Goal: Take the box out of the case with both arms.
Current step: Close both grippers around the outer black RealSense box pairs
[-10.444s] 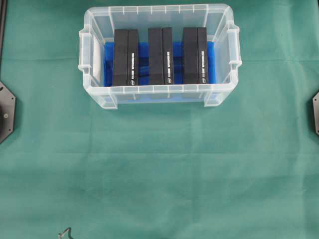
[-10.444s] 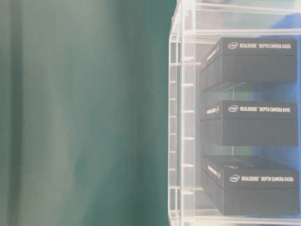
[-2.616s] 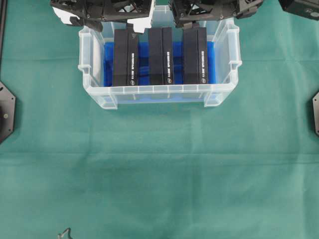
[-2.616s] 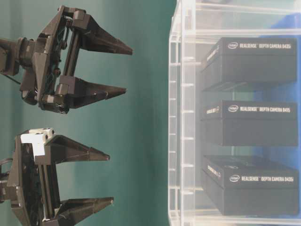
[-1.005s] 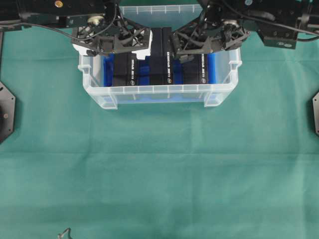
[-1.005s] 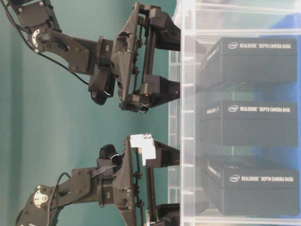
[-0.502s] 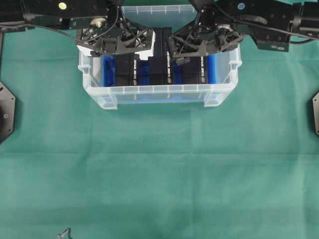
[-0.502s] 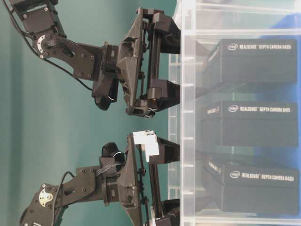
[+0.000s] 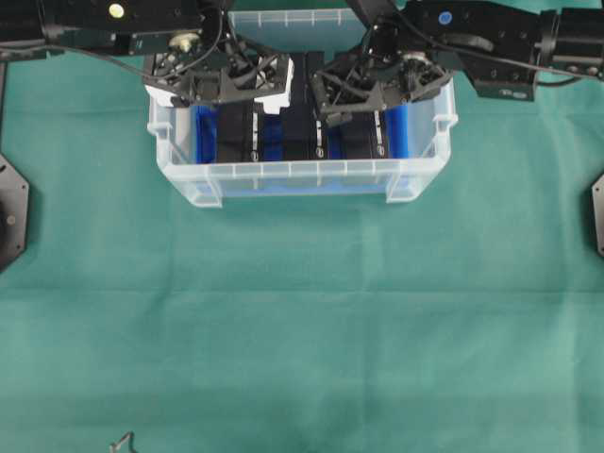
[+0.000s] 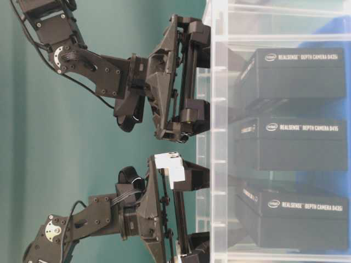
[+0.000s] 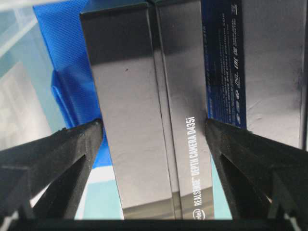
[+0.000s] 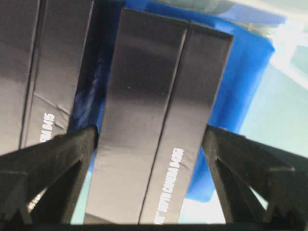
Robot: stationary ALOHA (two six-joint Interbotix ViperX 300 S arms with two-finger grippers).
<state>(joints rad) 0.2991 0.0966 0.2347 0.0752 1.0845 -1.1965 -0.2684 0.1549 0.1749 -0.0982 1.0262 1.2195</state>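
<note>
Both the left gripper and right gripper are being held wide open, each straddling an outer box in the case so that a grip can be taken.

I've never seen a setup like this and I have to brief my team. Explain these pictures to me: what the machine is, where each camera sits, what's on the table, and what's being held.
These are two black robot arms working together over a green cloth. One picture looks straight down; one looks from table level and appears turned sideways; the other two come from cameras on each arm's wrist.

On the cloth stands a clear plastic case with a blue lining. Inside stand three black RealSense camera boxes, side by side.

The left gripper, with white parts, straddles the left box, one finger on each side. The right gripper, all black, straddles the right box the same way. The middle box sits between them.

Both grippers are open; nothing is held or lifted yet.
</note>
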